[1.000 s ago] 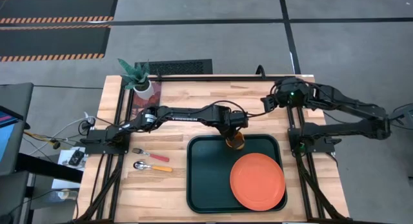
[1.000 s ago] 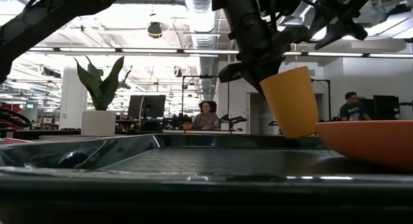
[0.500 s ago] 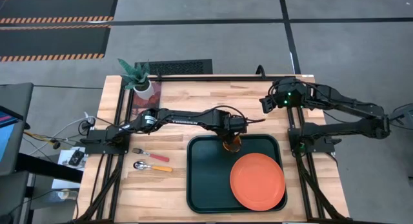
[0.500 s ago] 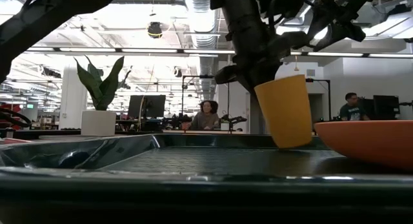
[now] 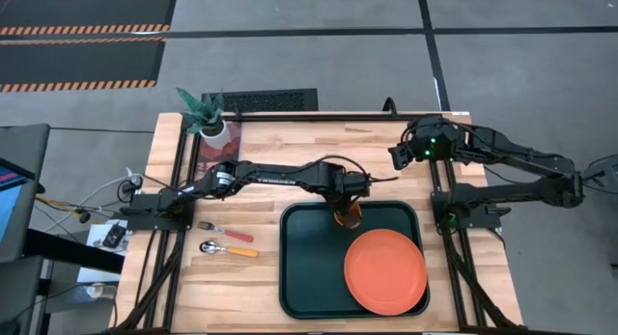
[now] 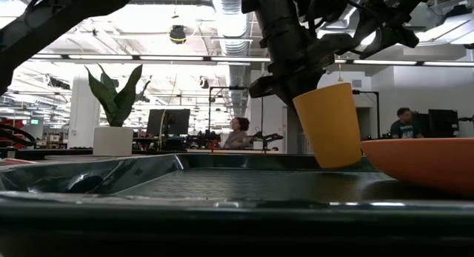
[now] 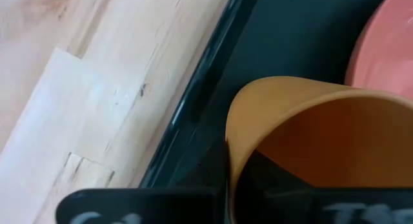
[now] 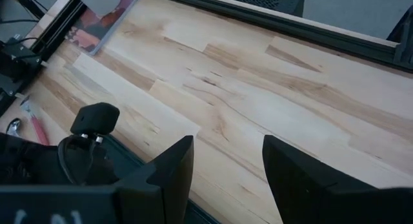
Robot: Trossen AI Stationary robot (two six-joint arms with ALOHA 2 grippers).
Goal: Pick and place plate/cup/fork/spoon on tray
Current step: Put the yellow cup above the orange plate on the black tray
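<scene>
My left gripper [image 5: 346, 206] is shut on the orange-yellow cup [image 5: 350, 217] over the far middle of the dark tray [image 5: 309, 267]. In the low view the cup [image 6: 333, 124] is tilted, with its base low over the tray floor [image 6: 244, 184]. The orange-red plate [image 5: 385, 271] lies flat in the tray's near right part. The red-handled fork [image 5: 226, 230] and the orange-handled spoon [image 5: 228, 249] lie on the wood to the left of the tray. My right gripper [image 5: 396, 153] is open and empty above the table's far right [image 8: 226, 172]. My left gripper holds the cup by its rim wall [image 7: 233, 143], with one finger [image 7: 271, 185] inside the cup and the other outside. The fingers come from above, pointing down. The cup is tilted. I cannot tell whether its base [image 6: 341, 162] touches the tray floor.
A potted plant [image 5: 208, 118] stands at the table's far left corner. Bare wood lies between the tray and the far edge. People sit in the room behind the table [image 6: 238, 131].
My left gripper has gone down slightly with the cup, which was already low over the tray floor. The cup has stayed tilted, and it has hardly moved in the last half second.
</scene>
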